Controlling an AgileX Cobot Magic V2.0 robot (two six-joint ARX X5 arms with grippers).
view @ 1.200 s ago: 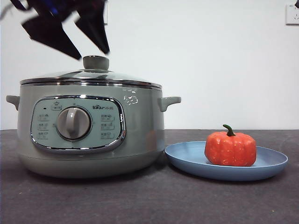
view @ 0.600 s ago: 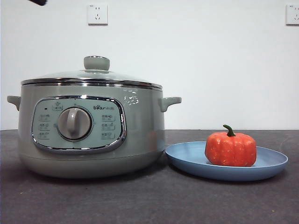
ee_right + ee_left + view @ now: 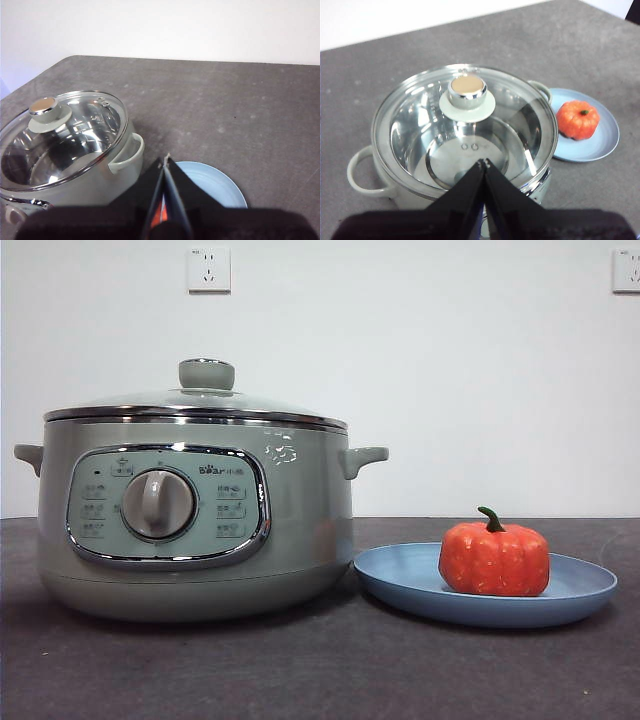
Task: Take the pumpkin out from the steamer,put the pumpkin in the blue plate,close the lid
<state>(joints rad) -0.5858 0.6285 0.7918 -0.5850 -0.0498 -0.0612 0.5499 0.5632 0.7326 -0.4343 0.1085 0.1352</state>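
Note:
The orange-red pumpkin (image 3: 494,559) with its green stem sits on the blue plate (image 3: 400,580), to the right of the steamer (image 3: 190,530). The glass lid (image 3: 200,402) lies closed on the steamer, its green knob (image 3: 206,374) on top. In the left wrist view my left gripper (image 3: 484,162) is shut and empty, high above the lid (image 3: 465,130), with the pumpkin (image 3: 577,119) on the plate (image 3: 605,142) beyond. In the right wrist view my right gripper (image 3: 165,160) is shut and empty above the plate (image 3: 215,187), beside the steamer (image 3: 65,145). Neither gripper shows in the front view.
The dark grey table (image 3: 320,670) runs to a white wall with two sockets (image 3: 208,269). The steamer's side handles (image 3: 362,458) stick out left and right; the right one reaches toward the plate.
The gripper that hung just above the lid's knob a second ago has risen out of the front view. Lid, steamer, pumpkin and plate have not moved.

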